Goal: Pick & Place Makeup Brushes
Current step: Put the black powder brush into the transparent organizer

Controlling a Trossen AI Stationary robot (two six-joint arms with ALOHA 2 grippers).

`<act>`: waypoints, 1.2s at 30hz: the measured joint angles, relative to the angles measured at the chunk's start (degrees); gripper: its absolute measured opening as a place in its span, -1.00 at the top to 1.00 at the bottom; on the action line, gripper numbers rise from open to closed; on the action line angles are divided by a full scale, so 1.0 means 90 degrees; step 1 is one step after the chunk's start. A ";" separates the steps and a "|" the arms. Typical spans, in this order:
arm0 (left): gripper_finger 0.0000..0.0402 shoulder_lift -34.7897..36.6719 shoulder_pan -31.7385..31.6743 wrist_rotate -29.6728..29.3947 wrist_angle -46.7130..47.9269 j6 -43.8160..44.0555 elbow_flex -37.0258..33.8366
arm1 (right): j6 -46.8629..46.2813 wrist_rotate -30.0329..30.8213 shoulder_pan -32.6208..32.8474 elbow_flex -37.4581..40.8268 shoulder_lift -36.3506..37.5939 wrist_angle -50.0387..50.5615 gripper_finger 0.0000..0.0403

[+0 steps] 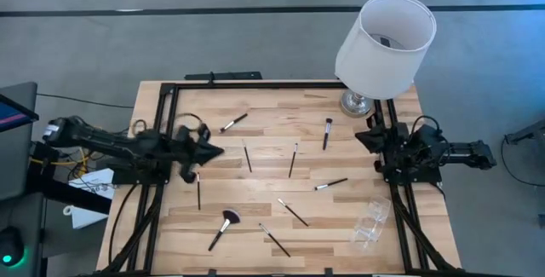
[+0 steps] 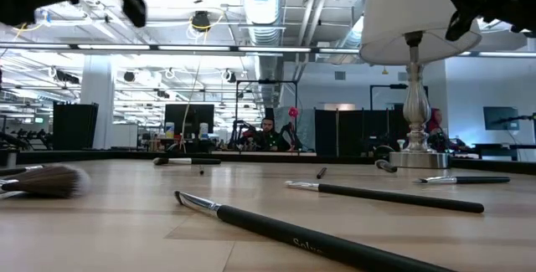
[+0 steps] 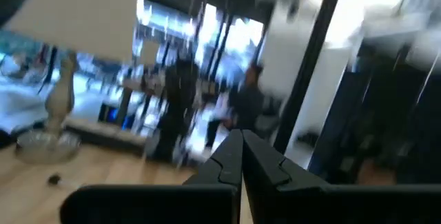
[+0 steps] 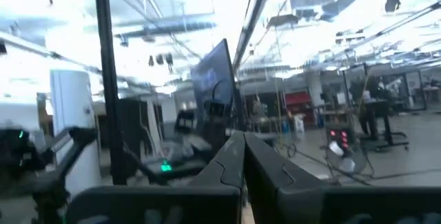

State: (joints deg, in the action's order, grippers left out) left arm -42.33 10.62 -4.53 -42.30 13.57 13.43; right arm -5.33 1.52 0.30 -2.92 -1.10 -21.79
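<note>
Several thin black-handled makeup brushes lie flat and scattered on the wooden table [image 1: 170, 217]: one near the far edge [image 1: 232, 123], one by the lamp [image 1: 328, 132], two mid-table [image 1: 247, 155] [image 1: 293, 159], and others toward the near edge [image 1: 292, 212]. The fluffy fan-headed brush [image 1: 224, 227] lies near-left and shows again as the fan brush [image 2: 46, 180] in the low view. My left gripper [image 1: 218, 151] [image 3: 241, 162] hovers shut above the table's left part, touching nothing. My right gripper [image 1: 359, 135] [image 4: 242, 162] waits shut at the right edge.
A white-shaded lamp [image 1: 385, 43] stands on the far right corner, its metal base [image 2: 416, 159] on the table. A clear plastic container [image 1: 370, 222] sits at the near right. A black frame [image 1: 255, 84] borders the table. People show in the room beyond.
</note>
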 joint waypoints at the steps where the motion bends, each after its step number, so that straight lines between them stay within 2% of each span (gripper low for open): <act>1: 0.97 -0.0336 0.0075 -0.0106 0.0165 -0.0184 0.0183 | -0.0061 0.0003 0.0000 0.0000 0.0000 0.0021 1.00; 4: 0.97 -0.1194 0.0134 -0.0582 0.0443 -0.0344 0.0564 | -0.0416 0.0077 0.0000 0.0000 -0.0002 0.0061 1.00; 7: 0.97 -0.1839 0.0064 -0.0673 0.0444 -0.0358 0.0709 | -0.0973 0.0445 0.0005 -0.0002 -0.0152 0.0210 1.00; 10: 0.97 -0.2209 -0.0007 -0.0673 0.0365 -0.0527 0.0758 | -0.1056 0.1402 -0.0009 -0.0002 -0.0445 0.0138 1.00; 13: 0.97 -0.2399 -0.0114 -0.0675 0.0105 -0.1154 0.0763 | -0.0853 0.3098 -0.0098 -0.0005 -0.0715 -0.0165 1.00; 15: 0.97 -0.2406 -0.0245 -0.0675 -0.0117 -0.1295 0.0763 | -0.1178 0.3524 -0.0175 -0.0012 -0.0910 -0.0201 1.00; 20: 0.97 -0.2307 -0.0263 -0.0679 -0.0130 -0.0668 0.0703 | -0.1408 0.2348 -0.0202 -0.0012 -0.1446 -0.0378 1.00; 22: 0.97 -0.2318 -0.0165 -0.0685 0.0138 -0.0508 0.0682 | -0.1410 0.2089 -0.0139 -0.0010 -0.1718 -0.0443 1.00; 26: 0.97 -0.2505 0.0137 -0.0831 0.0282 -0.0148 0.0682 | -0.1365 0.2056 -0.0030 -0.0007 -0.2325 -0.0791 1.00; 29: 0.97 -0.2562 0.0306 -0.1476 0.0541 -0.0334 0.0680 | -0.1362 0.2033 -0.0044 -0.0012 -0.2836 -0.1524 1.00; 31: 0.97 -0.2562 0.0353 -0.1680 0.0771 -0.0247 0.0680 | -0.1339 0.1985 0.0001 -0.0016 -0.3153 -0.1821 1.00; 36: 0.91 -0.2565 0.0660 -0.1941 0.0985 0.0185 0.0680 | -0.1405 0.2063 0.0212 -0.0542 -0.4104 -0.1426 1.00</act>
State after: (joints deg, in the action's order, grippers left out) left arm -65.41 16.56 -22.00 -33.43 15.24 19.55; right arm -17.97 20.08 2.20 -7.80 -38.04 -34.62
